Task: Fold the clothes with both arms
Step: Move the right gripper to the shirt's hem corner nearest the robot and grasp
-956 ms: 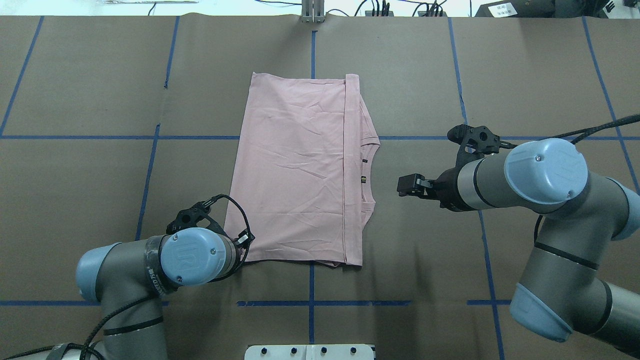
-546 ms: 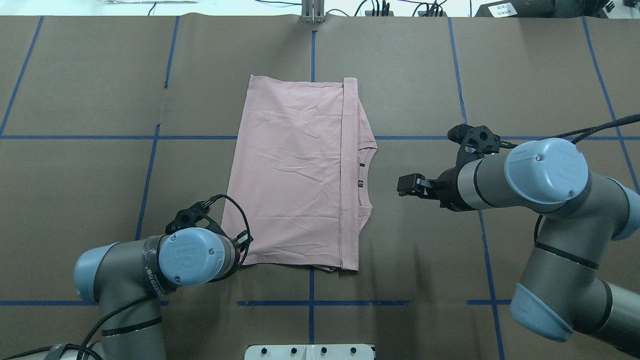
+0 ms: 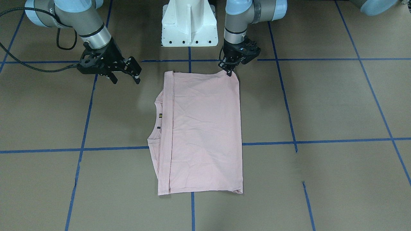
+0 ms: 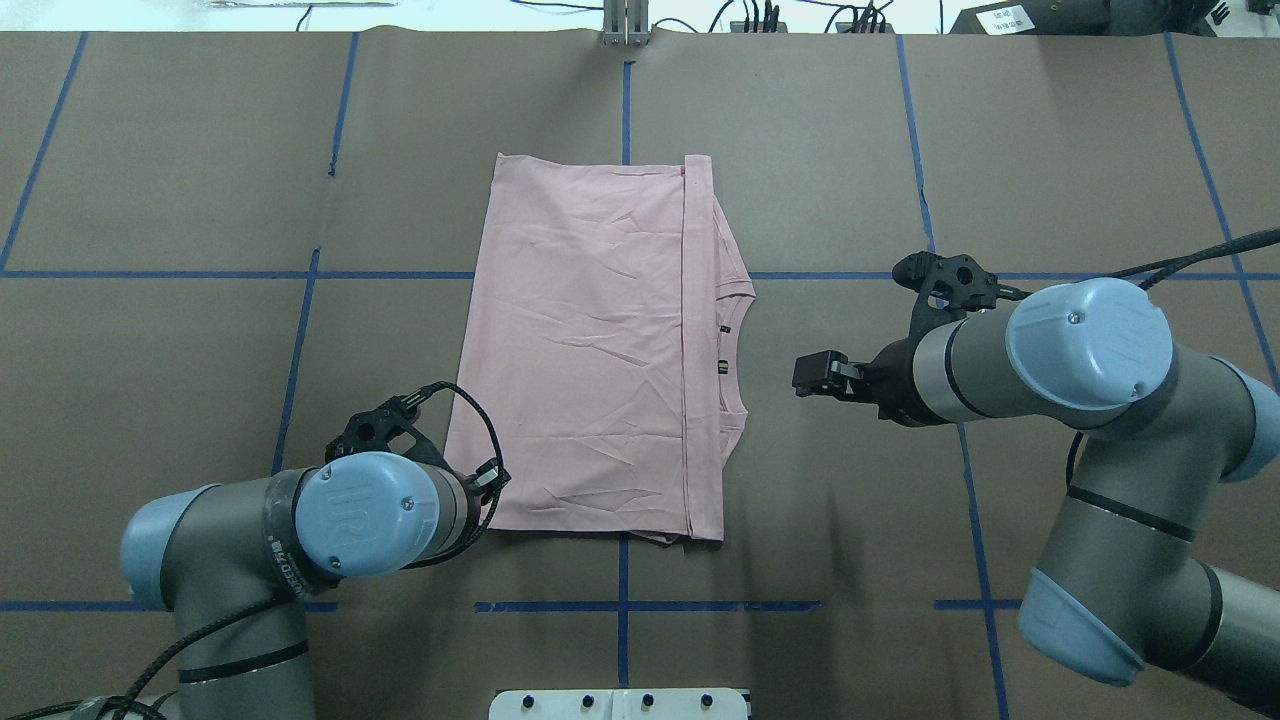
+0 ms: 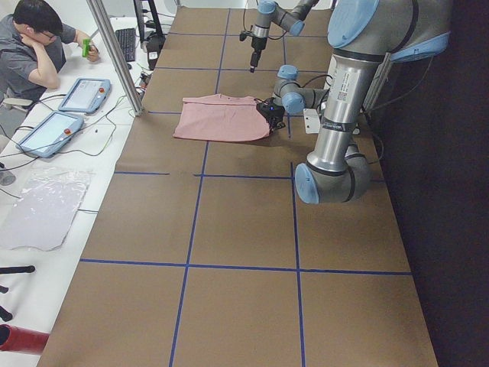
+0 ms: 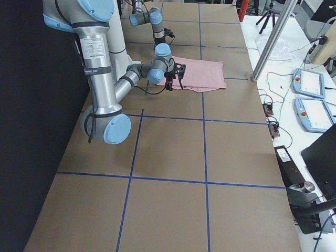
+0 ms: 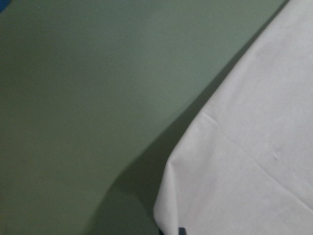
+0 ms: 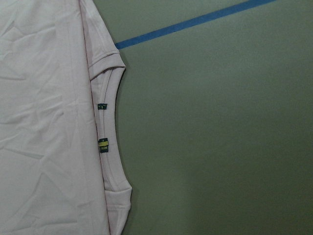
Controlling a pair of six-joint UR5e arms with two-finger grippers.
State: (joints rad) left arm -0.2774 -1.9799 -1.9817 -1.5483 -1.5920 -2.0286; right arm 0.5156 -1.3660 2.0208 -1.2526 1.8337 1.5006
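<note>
A pink T-shirt (image 4: 590, 340) lies flat in the middle of the brown tabletop (image 4: 200, 200). It is folded into a tall block with its plain side up. The cloth has many small wrinkles. A thin strip of hem runs along the side that faces the right arm (image 4: 1090, 345). The collar (image 8: 115, 132) sticks out from under that strip, and 2 small dark tags (image 8: 102, 145) sit on it.

The left arm (image 4: 365, 515) reaches down to the shirt's corner closest to the robot on its left side. The left fingers (image 3: 230, 71) are pressed together and pinch that corner. In the left wrist view the corner (image 7: 244, 171) fills the lower right, with a dark shadow beside it on the tabletop.

The right fingers (image 3: 136, 73) are spread wide apart and hold nothing. They hang over bare tabletop near the collar side and do not touch the shirt.

Blue tape lines (image 4: 620, 606) cross the tabletop in big squares. The robot's white base (image 3: 188, 22) stands between the 2 arms. A person (image 5: 34, 53) sits at the far side beside some tablets.
</note>
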